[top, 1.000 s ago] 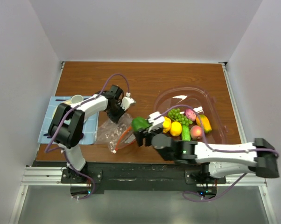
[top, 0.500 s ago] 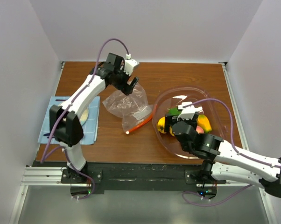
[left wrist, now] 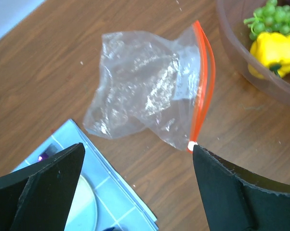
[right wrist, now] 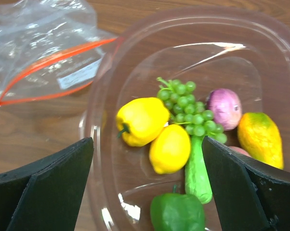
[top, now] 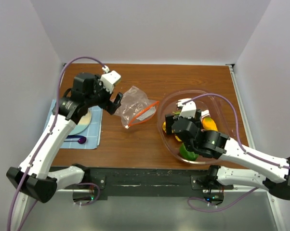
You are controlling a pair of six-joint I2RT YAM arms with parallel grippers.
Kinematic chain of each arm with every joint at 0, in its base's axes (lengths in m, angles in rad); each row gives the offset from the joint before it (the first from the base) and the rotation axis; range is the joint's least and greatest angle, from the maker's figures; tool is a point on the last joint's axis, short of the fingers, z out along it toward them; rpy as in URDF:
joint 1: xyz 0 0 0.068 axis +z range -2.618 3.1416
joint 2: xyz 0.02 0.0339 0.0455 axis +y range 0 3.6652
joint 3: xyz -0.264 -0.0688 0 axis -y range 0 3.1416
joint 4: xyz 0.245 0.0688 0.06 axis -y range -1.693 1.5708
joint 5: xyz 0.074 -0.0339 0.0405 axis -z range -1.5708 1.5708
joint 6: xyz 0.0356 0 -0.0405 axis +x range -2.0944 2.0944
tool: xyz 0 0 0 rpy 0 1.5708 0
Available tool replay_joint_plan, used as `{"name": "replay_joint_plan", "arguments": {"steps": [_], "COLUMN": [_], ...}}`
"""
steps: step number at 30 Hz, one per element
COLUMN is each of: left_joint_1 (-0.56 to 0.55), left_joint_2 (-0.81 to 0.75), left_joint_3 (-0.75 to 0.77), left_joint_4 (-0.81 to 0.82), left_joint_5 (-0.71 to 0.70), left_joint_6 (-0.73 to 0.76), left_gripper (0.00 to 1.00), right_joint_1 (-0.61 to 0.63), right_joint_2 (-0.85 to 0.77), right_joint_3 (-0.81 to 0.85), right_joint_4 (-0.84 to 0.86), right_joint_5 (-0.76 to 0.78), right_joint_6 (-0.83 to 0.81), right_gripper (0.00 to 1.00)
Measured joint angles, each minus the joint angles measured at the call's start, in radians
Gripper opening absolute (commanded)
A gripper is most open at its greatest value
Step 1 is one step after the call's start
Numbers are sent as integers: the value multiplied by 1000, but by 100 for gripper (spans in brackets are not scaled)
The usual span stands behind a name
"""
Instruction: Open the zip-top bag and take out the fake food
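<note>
My left gripper (top: 113,101) hangs with its fingers spread wide and nothing between them. The zip-top bag (top: 135,107) lies just to its right on the table (top: 150,77), apart from both fingers. In the left wrist view the bag sits on the wood beyond the fingertips, crumpled and clear, and looks empty.

Its orange zip strip (left wrist: 202,86) is the long axis. Seen from above, it runs from a near-left end to a far-right end, close to the rim of the tub (top: 217,103). The two halves of the strip stand slightly apart, so the mouth faces right, toward the tub. The crinkled body bunches up on the far-left side.

My right gripper (right wrist: 146,144) is also spread wide and empty, poised over the tub. The bag lies to its left, outside the rim. The fake food (right wrist: 170,149) lies in the tub: a yellow pepper, lemon, green grapes, purple onion, cucumber, green pepper and an orange-yellow fruit.
</note>
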Motion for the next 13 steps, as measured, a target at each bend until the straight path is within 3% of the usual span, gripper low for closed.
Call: {"name": "replay_joint_plan", "arguments": {"steps": [13], "left_joint_1": [1], "left_joint_2": [-150], "left_joint_3": [-192], "left_joint_4": [23], "left_joint_5": [23], "left_joint_6": [-3], "left_gripper": [100], "right_joint_1": [0], "right_joint_2": [-20], "right_joint_3": [30], "right_joint_4": [-9], "right_joint_5": [-117], "right_joint_6": [-60], "right_gripper": [99]}}
